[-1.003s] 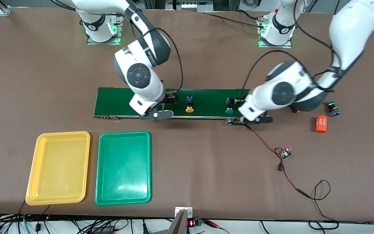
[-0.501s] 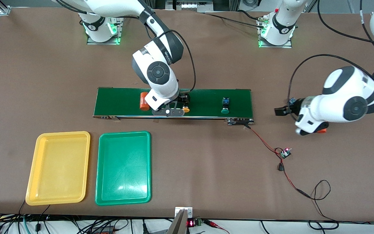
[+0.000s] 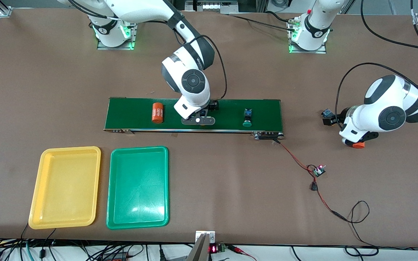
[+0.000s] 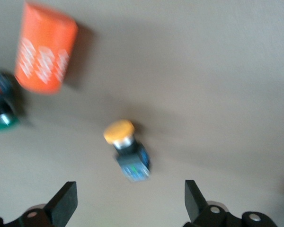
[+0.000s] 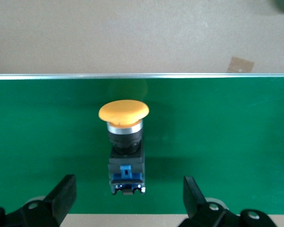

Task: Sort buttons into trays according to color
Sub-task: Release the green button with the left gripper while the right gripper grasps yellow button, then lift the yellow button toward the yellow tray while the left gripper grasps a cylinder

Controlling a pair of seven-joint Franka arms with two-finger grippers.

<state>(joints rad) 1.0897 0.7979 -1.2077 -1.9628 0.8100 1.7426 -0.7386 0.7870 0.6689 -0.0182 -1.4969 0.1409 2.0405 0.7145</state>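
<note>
Two trays sit side by side near the front edge at the right arm's end of the table, the yellow tray (image 3: 65, 187) and the green tray (image 3: 138, 187), and I see nothing in either. On the dark green belt (image 3: 132, 114) lie an orange cylinder (image 3: 157, 112) and a green-capped button (image 3: 247, 117), well apart. My right gripper (image 3: 198, 120) hangs over the belt between them, jaws spread and holding nothing. In its wrist view a yellow-capped button (image 5: 125, 142) lies on its side on the belt, centred between the two fingertips (image 5: 61, 196) but not touched. My left gripper (image 3: 356, 142) is off the belt, low over the bare table (image 3: 230, 181) at the left arm's end, also spread wide and empty. Its wrist camera shows a second yellow-capped button (image 4: 127, 149) lying on the table between the fingers, a second orange cylinder (image 4: 45, 48) near it, and another green-capped button (image 4: 2, 101) just beside that cylinder. A small circuit board (image 3: 318, 170) on red wires lies nearer the front camera than the belt's end.
</note>
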